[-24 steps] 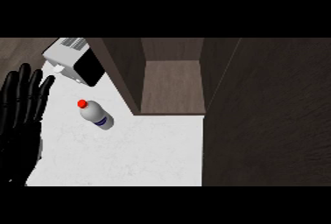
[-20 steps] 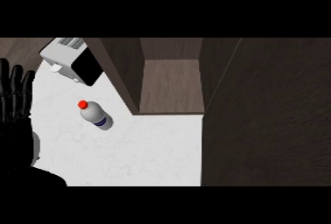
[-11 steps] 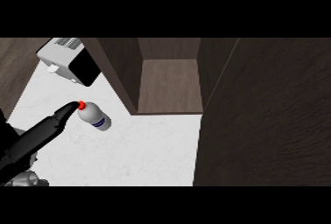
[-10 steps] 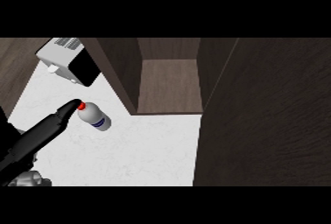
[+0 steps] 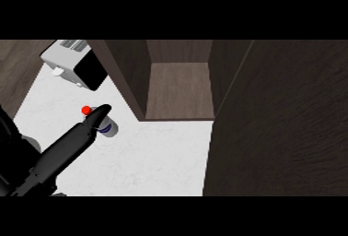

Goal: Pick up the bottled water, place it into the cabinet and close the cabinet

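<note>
The bottled water (image 5: pixel 108 128) stands on the white counter (image 5: pixel 156 156), its red cap (image 5: pixel 86 110) on top and a blue label on its clear body. My left hand (image 5: pixel 68 147) comes in from the lower left, seen edge-on as one long black shape with straight fingers. Its fingertips (image 5: pixel 102 109) lie over the bottle's neck, just right of the cap, and hide part of the bottle. The cabinet (image 5: pixel 180 87) stands open behind the bottle, with a bare brown shelf inside. My right hand shows nowhere.
The cabinet's dark door (image 5: pixel 279 115) stands open at the right and covers the counter's right side. A white appliance with a black front (image 5: pixel 75 69) sits at the back left. Dark wood wall (image 5: pixel 17 78) borders the counter on the left.
My left hand left its upright rest at the left edge and stretched out toward the bottle. Its fingertips now reach past the red cap onto the neck. The bottle has not moved.
</note>
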You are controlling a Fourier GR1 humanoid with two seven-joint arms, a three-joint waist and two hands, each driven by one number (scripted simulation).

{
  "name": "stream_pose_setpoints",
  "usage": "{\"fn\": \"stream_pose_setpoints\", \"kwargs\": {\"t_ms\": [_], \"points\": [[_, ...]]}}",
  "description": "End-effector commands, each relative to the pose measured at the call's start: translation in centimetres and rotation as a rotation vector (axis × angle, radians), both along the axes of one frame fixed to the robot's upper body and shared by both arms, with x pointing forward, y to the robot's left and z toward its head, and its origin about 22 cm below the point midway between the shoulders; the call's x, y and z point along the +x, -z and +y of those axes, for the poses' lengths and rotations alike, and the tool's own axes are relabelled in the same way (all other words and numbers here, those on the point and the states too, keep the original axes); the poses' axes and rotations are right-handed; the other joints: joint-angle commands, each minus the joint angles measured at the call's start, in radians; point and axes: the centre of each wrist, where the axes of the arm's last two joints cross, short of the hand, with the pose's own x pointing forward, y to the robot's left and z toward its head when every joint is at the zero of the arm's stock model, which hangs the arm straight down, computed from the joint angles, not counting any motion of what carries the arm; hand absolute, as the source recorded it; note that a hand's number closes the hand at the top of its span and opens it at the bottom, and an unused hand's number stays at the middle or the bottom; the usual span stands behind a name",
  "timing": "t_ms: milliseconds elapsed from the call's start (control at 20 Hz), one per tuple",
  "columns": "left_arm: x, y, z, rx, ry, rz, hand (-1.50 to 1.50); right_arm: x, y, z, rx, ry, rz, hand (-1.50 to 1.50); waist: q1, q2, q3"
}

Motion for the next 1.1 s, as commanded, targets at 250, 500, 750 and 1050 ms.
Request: {"fn": "stream_pose_setpoints", "kwargs": {"t_ms": [250,500,750,1050], "points": [[-3.0,-2.7,-2.0,-0.067,-0.031,0.015,-1.50,-2.2,-1.1,1.5,0.014,0.011,-0.005,-1.50,0.005,-0.001,-0.001],[-2.6,-2.8,-1.6,-0.049,-0.054,0.071,-1.50,-2.7,-1.5,2.6,0.019,0.030,-0.007,-1.50,0.001,0.001,-0.002],[-3.1,-1.8,-2.1,-0.053,-0.054,0.106,-1.50,-2.8,-1.4,1.4,-0.001,0.037,-0.019,-1.50,0.000,0.002,-0.002],[-2.0,-1.3,-1.3,-0.045,-0.072,0.146,-1.50,-2.8,-1.6,3.0,0.017,0.038,-0.028,-1.50,-0.001,0.003,-0.003]]}}
